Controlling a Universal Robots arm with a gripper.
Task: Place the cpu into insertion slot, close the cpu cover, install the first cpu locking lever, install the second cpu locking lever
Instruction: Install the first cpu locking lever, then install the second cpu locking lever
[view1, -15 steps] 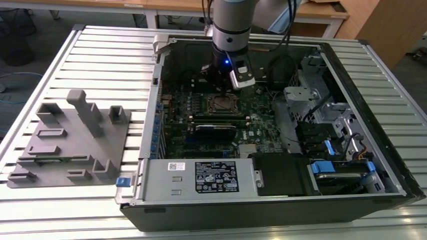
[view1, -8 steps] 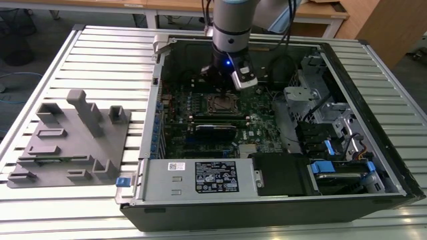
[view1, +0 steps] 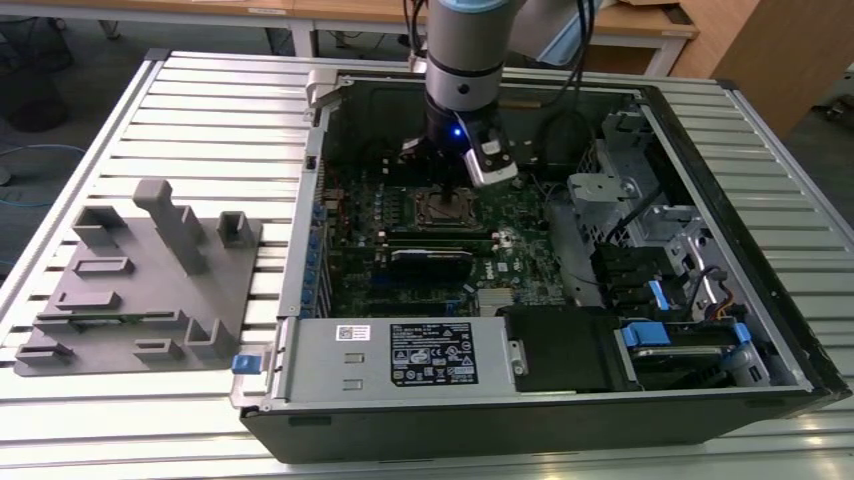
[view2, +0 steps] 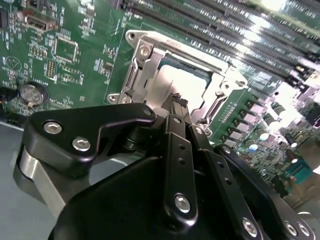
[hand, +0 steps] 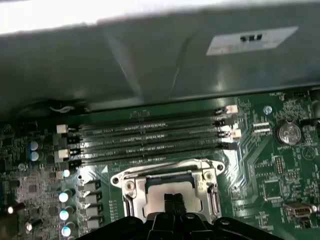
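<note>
Second wrist view: fingers (view2: 175, 101) pinched together, tips over cpu (view2: 187, 86) in insertion slot (view2: 142, 67).

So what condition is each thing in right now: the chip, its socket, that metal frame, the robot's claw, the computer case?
cpu: lying flat in the socket.
insertion slot: filled by the chip.
cpu cover: down around the chip.
gripper: tips drawn together just over the chip, holding nothing.
computer case: side panel off, board exposed.
grey fixture plate: lying beside the case on the exterior view's left.
</note>
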